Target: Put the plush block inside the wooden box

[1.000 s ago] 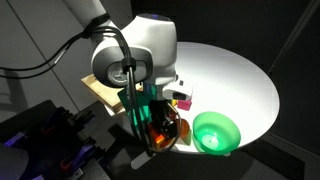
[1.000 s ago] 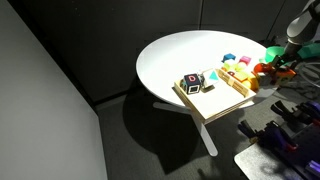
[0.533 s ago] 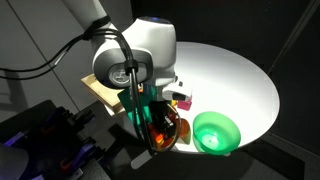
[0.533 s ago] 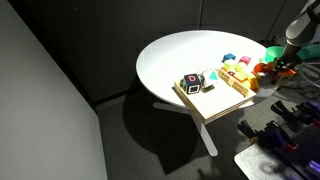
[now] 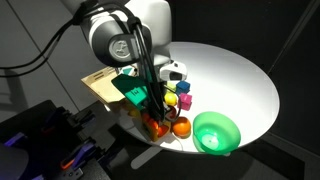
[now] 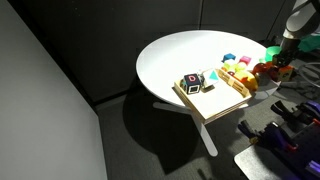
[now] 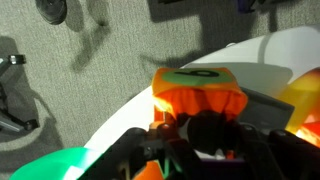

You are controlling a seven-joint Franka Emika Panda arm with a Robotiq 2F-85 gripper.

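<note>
The dark cube in the wooden box shows a letter D. The mark on top of the plush block is a 6 or 9.

You have a round white worktop standing on a grey floor, with dark walls behind it. A green bowl sits near the worktop's rim, and an orange ball lies just beside it. Small yellow and pink cubes lie close by. In an exterior view, a dark cube with white markings rests toward the rim, right beside a white block with a cyan triangle.
</note>
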